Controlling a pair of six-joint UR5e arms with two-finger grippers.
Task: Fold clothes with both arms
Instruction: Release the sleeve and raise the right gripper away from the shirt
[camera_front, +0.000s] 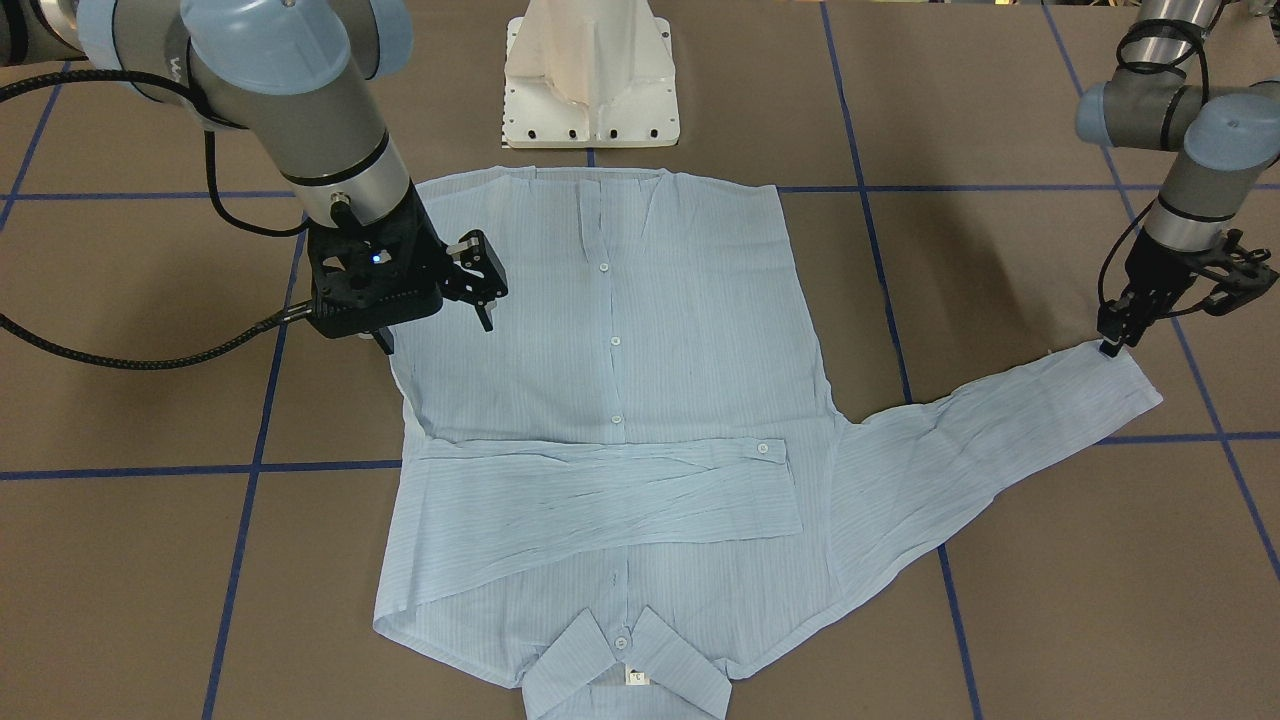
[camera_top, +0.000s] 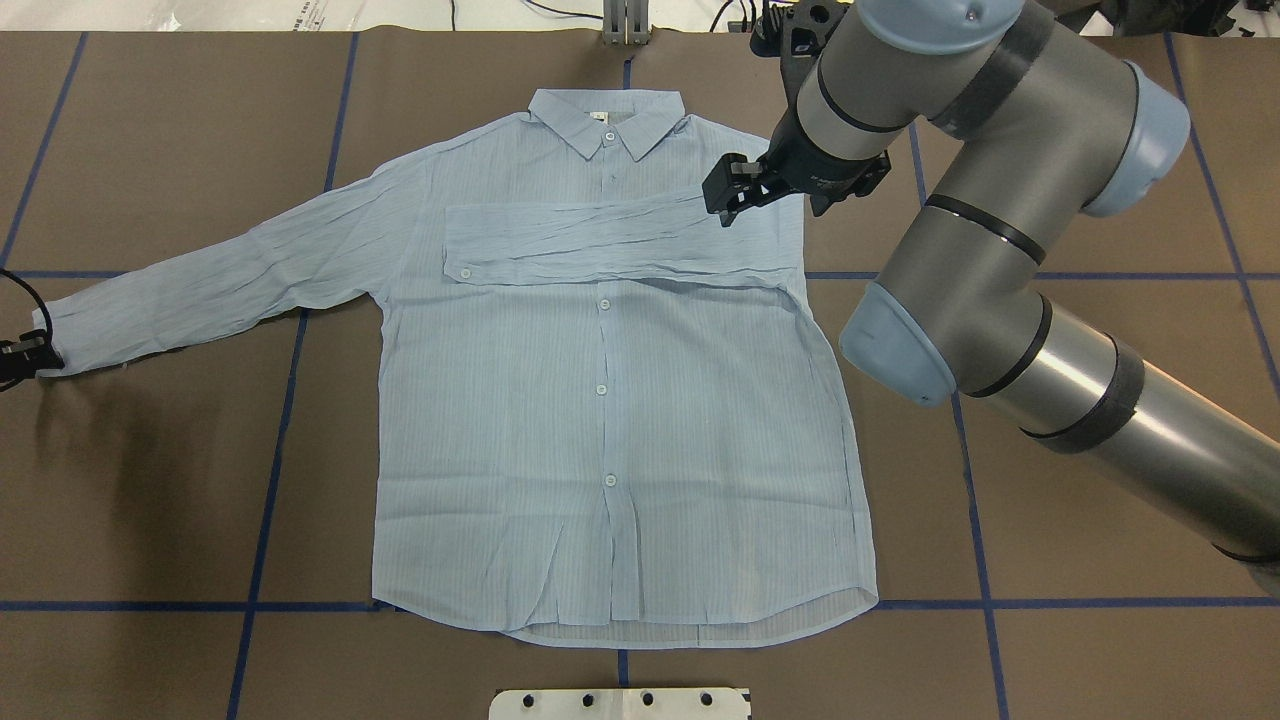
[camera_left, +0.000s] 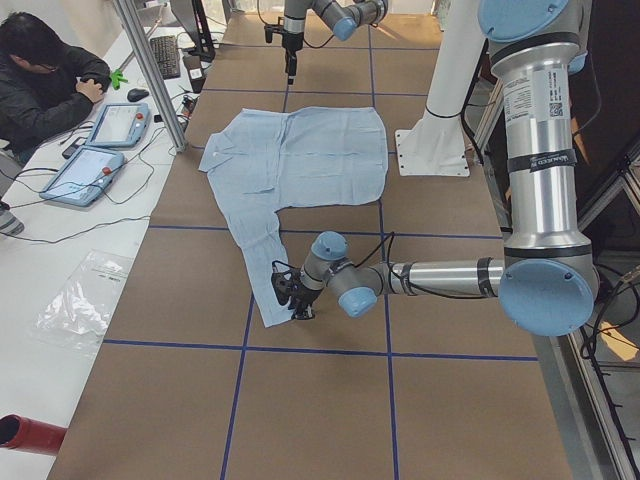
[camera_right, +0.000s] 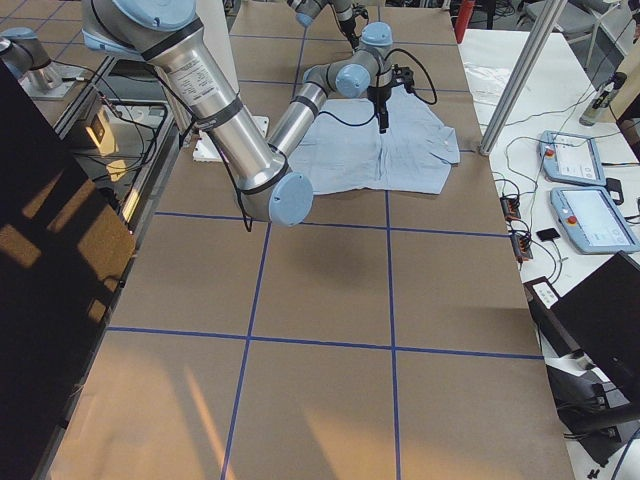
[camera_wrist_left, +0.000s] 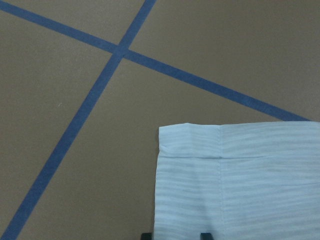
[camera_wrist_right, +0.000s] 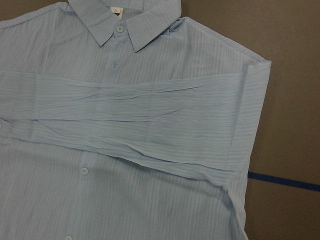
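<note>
The light-blue striped shirt (camera_front: 610, 300) lies flat and buttoned, front up, collar (camera_top: 607, 120) away from the robot. One sleeve (camera_top: 580, 245) is folded across the chest. The other sleeve (camera_top: 220, 290) stretches out flat to the side. My left gripper (camera_front: 1112, 340) is low at that sleeve's cuff (camera_wrist_left: 240, 180) and closing on its edge; it also shows at the overhead view's left edge (camera_top: 20, 360). My right gripper (camera_front: 435, 335) is open and empty, hovering above the shirt's side by the folded sleeve's shoulder (camera_wrist_right: 250, 85).
The white pedestal base (camera_front: 590, 80) stands at the robot's side of the shirt's hem. Blue tape lines (camera_top: 290, 400) grid the brown table. An operator (camera_left: 45, 80) sits at a side bench with tablets (camera_left: 85, 170).
</note>
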